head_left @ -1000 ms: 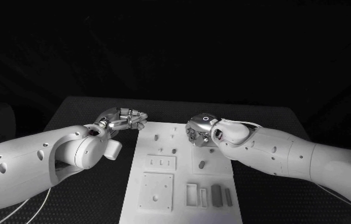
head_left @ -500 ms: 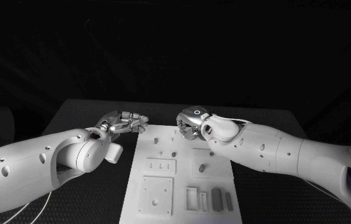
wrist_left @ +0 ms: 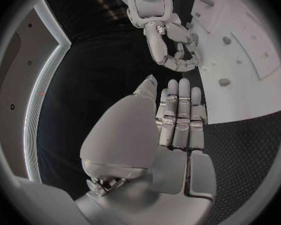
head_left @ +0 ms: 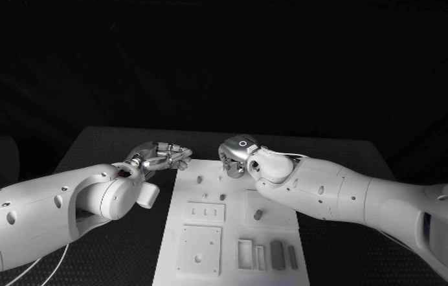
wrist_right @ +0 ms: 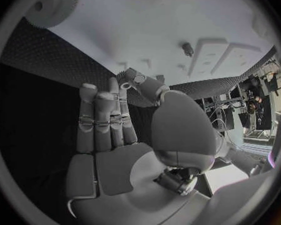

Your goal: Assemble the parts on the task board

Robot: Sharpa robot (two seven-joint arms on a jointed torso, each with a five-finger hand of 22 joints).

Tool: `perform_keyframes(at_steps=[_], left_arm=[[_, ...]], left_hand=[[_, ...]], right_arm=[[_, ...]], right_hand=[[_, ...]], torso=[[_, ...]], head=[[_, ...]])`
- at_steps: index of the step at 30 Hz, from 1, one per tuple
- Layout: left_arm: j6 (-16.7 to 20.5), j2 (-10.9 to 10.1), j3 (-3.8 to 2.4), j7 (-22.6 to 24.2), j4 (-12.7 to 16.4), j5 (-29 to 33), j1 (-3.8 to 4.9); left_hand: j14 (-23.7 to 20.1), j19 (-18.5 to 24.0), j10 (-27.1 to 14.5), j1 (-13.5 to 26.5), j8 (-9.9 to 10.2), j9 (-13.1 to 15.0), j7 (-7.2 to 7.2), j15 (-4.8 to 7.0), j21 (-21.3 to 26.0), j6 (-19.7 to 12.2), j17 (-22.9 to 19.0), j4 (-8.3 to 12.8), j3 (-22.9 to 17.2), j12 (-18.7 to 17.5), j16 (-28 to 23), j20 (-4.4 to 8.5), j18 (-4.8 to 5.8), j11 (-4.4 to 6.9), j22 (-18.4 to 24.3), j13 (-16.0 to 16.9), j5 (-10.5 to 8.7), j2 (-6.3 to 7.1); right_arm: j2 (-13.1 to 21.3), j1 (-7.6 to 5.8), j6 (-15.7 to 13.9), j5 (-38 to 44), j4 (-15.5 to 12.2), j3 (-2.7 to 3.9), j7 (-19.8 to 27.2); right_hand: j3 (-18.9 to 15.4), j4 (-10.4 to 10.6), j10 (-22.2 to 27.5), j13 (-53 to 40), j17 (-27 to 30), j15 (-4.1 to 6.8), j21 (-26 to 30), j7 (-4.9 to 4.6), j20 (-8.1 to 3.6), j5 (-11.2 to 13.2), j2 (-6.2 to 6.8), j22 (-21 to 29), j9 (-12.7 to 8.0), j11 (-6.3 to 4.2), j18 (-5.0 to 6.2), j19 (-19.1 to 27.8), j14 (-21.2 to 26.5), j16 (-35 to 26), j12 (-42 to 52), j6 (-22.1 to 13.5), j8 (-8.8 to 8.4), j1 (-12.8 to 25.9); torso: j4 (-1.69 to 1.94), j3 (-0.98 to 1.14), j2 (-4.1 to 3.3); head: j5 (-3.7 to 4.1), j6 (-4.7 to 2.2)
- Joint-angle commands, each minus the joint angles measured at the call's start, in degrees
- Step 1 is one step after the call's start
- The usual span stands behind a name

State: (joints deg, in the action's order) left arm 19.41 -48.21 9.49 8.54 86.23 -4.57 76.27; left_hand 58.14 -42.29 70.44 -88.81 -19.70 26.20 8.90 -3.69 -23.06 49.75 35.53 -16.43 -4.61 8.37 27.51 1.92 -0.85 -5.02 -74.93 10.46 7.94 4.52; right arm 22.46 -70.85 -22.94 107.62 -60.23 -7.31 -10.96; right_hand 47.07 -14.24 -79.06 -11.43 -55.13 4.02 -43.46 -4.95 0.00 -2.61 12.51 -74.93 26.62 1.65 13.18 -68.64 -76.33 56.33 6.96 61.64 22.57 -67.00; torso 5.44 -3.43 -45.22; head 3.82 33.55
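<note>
The white rectangular task board [head_left: 234,221] lies in the middle of the black textured table [head_left: 112,143], its small grey parts [head_left: 276,255] resting in recesses along its near edge and more seated further up. We judge this a carrying step: our right hand [head_left: 235,156] is low at the board's far end, fingers closed, most likely holding a small part. Our left hand [head_left: 160,156] hangs beside the board's far left corner, fingers straight, empty. Next we must set the part in place and let go of it.
</note>
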Motion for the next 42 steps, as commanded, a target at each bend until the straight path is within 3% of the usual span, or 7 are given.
perform_keyframes(at_steps=[1, 11, 21, 42], left_arm=[[-0.9, 0.2, -0.04, 0.2, 0.1, 0.0, 0.07], [-0.9, 0.5, -0.05, 0.2, 0.0, 0.0, 0.08], [-0.8, 0.5, -0.05, 0.2, 0.1, 0.0, 0.18], [-0.8, 0.6, -0.06, 0.2, 0.2, 0.0, 0.31]], left_hand=[[0.1, 0.0, 0.0, -0.1, 0.3, 0.1, 0.23, -0.13, -0.3, 0.1, 0.1, -0.1, 0.3, -0.4, -0.2, 0.04, 0.17, -0.09, -1.1, 0.1, 0.09, 0.17], [0.1, 0.0, 0.0, -0.1, 0.3, 0.1, 0.26, -0.14, -0.3, 0.1, 0.1, -0.1, 0.3, -0.4, -0.3, 0.03, 0.16, -0.12, -1.1, 0.1, 0.09, 0.15], [0.1, 0.1, 0.0, -0.1, 0.4, 0.1, 0.27, -0.15, -0.3, 0.1, 0.1, -0.1, 0.4, -0.5, -0.3, 0.02, 0.15, -0.13, -1.1, 0.1, 0.09, 0.16], [0.1, 0.1, 0.0, -0.1, 0.4, 0.2, 0.29, -0.16, -0.3, 0.1, 0.2, -0.1, 0.4, -0.6, -0.4, 0.01, 0.13, -0.14, -1.1, 0.2, 0.08, 0.17]], right_arm=[[-0.5, 0.07, -0.1, 2.6, 0.3, -0.05, -1.6], [-1.6, 0.13, 0.5, 3.1, 1.5, -0.18, -1.6], [-2.3, 0.23, 1.2, 3.1, 2.3, -0.35, -1.2], [-2.9, 0.44, 1.8, 3.0, 2.3, -0.46, -1.1]], right_hand=[[1.3, 0.8, -0.4, -1.4, -0.1, 0.67, -0.2, -0.03, -0.35, -0.2, 0.39, -1.3, 1.2, -0.03, 1.82, 0.1, 0.5, 0.4, -0.2, 0.4, 0.33, 0.0], [1.5, 0.9, -0.5, -1.5, -0.1, 0.67, -0.4, -0.02, -0.31, -0.2, 0.53, -1.3, 1.2, -0.04, 1.82, 0.1, 0.5, 0.5, -0.2, 0.4, 0.30, 0.0], [1.6, 0.9, -0.5, -1.5, -0.2, 0.68, -0.4, -0.01, -0.29, -0.2, 0.55, -1.3, 1.2, -0.04, 1.82, 0.1, 0.5, 0.5, -0.3, 0.5, 0.27, 0.0], [1.7, 0.9, -0.5, -1.6, -0.2, 0.68, -0.6, -0.02, -0.26, -0.2, 0.55, -1.3, 1.2, -0.04, 1.82, 0.2, 0.5, 0.6, -0.3, 0.5, 0.21, 0.1]], torso=[[-0.05, 0.00, -0.03], [0.04, -0.02, -0.14], [-0.15, 0.06, -0.27], [-0.20, 0.10, -0.33]], head=[[-0.11, -0.05], [-0.21, -0.21], [-0.41, -0.14], [-0.76, 0.12]])
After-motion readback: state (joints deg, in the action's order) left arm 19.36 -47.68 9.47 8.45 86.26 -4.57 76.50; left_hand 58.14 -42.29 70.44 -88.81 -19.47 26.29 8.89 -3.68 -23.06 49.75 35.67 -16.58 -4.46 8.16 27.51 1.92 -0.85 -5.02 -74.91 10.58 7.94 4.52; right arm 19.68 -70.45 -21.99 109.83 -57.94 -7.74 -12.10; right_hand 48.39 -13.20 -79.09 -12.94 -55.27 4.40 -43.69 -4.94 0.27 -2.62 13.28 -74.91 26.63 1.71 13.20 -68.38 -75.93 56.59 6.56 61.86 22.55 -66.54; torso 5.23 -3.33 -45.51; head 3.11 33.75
